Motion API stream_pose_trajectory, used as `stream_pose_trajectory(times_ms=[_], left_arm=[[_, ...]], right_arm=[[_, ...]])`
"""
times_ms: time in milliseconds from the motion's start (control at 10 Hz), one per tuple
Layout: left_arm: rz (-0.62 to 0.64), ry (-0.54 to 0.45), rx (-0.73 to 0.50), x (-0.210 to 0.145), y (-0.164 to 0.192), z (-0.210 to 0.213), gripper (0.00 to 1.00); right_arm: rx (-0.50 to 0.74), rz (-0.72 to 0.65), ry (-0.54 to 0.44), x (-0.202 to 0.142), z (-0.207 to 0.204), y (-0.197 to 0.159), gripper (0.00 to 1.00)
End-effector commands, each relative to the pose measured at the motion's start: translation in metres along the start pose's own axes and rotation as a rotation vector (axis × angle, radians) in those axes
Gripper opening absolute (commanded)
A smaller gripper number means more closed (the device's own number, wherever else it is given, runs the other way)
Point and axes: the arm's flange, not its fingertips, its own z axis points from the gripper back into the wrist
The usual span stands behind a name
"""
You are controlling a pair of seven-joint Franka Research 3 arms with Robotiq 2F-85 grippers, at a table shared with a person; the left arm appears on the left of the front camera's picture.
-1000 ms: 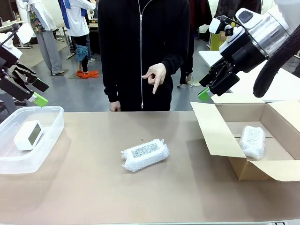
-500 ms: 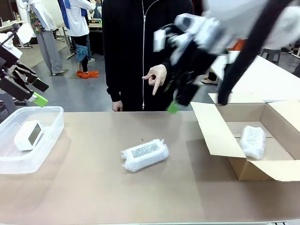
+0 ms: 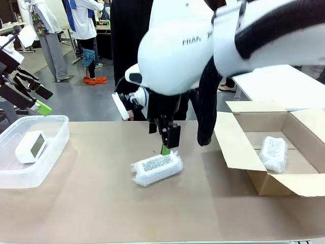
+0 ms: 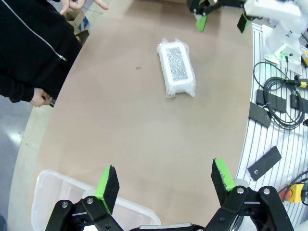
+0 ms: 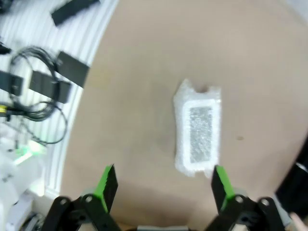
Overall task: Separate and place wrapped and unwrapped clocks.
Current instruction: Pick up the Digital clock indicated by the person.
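Over mid-table, right gripper gaped empty above wrapped clock | left gripper wide, empty | right arm had swung from box

Front cam: fixed, high on robot's side, faces across tabletop twd person at far edge, mid-range. L wrist cam: high, looks down along its pincer over tabletop. R wrist cam: closer, nearly straight down. All 3 share the wrapped bundle mid-tabletop; L wrist also catches the right pincer
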Motion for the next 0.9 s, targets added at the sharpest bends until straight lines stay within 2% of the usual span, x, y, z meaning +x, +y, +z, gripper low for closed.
stream_pose_trajectory(times_ms=[0,100,300,400,500,600,800], left_arm=[[0.004,0.007,0.005,0.001,-0.001,0.000,1.00],[0.004,0.007,0.005,0.001,-0.001,0.000,1.00],[0.004,0.007,0.005,0.001,-0.001,0.000,1.00],[0.004,0.007,0.005,0.001,-0.001,0.000,1.00],[0.004,0.007,0.005,0.001,-0.001,0.000,1.00],[0.004,0.007,0.005,0.001,-0.001,0.000,1.00],[0.004,0.007,0.005,0.001,-0.001,0.000,1.00]], right_arm=[[-0.049,-0.099,-0.066,-0.017,-0.002,0.000,1.00],[0.000,0.000,0.000,0.000,0.000,0.000,1.00],[-0.013,-0.025,-0.013,-0.008,-0.008,-0.001,1.00],[0.021,-0.052,0.018,-0.021,-0.049,-0.015,1.00],[0.021,-0.006,0.027,-0.021,-0.083,-0.015,1.00],[-0.007,0.035,0.034,-0.020,-0.105,-0.012,1.00],[-0.048,0.046,0.047,-0.018,-0.117,-0.014,1.00]])
